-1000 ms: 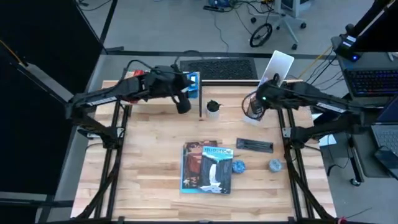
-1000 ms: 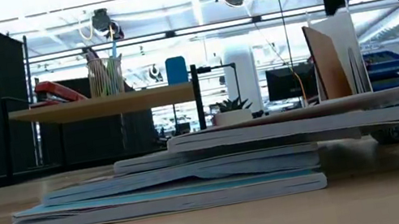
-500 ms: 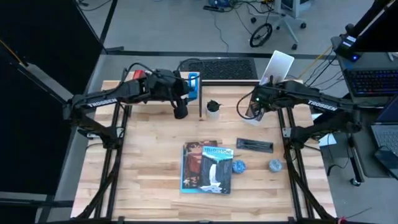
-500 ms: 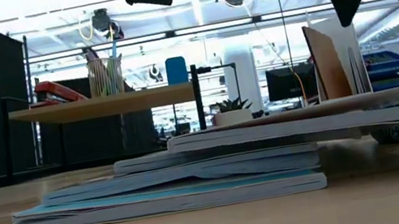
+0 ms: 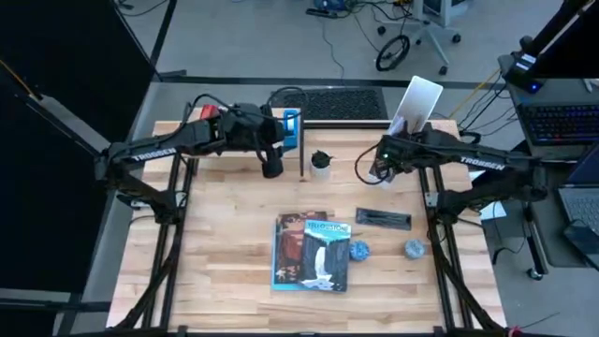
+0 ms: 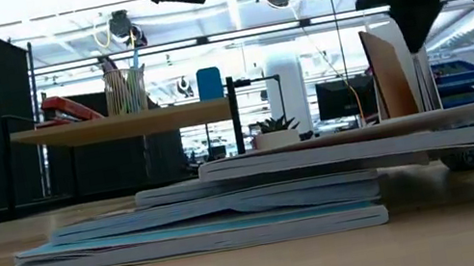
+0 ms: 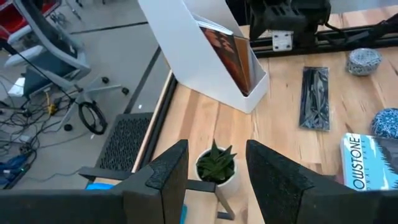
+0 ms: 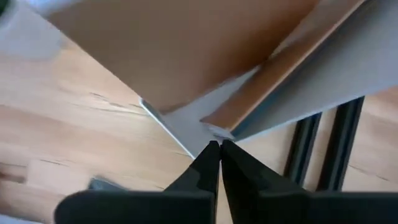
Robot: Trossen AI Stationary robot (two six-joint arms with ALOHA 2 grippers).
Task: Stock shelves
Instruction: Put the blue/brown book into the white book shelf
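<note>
The wooden shelf [image 6: 119, 126] stands at the far left on thin black legs and carries a red stapler [image 6: 67, 109], a pen cup [image 6: 124, 89] and a blue object [image 5: 292, 126]. My left gripper [image 5: 271, 168] hovers open above the shelf's right end, with a small potted plant [image 7: 216, 171] seen beyond its fingers. The white file holder [image 5: 418, 96] stands at the far right with brown books [image 7: 233, 53] in it. My right gripper [image 8: 219, 144] is shut and points down at the holder's low front corner [image 8: 186, 127]. My right gripper's shut fingertips come from above and stand right at the file holder's low front edge [image 8: 205, 134]. I cannot tell whether they touch it. My left gripper touches nothing.
A stack of books [image 5: 312, 251] lies in the table's middle, toward the near edge. A flat black packet [image 5: 384, 218] and two blue patterned round things [image 5: 359, 251] [image 5: 415, 248] lie to its right. A black floor mat lies beyond the far edge.
My right gripper has gone down toward the file holder, staying shut and pointing down. My left gripper has shifted slightly toward the near edge above the shelf's right end.
</note>
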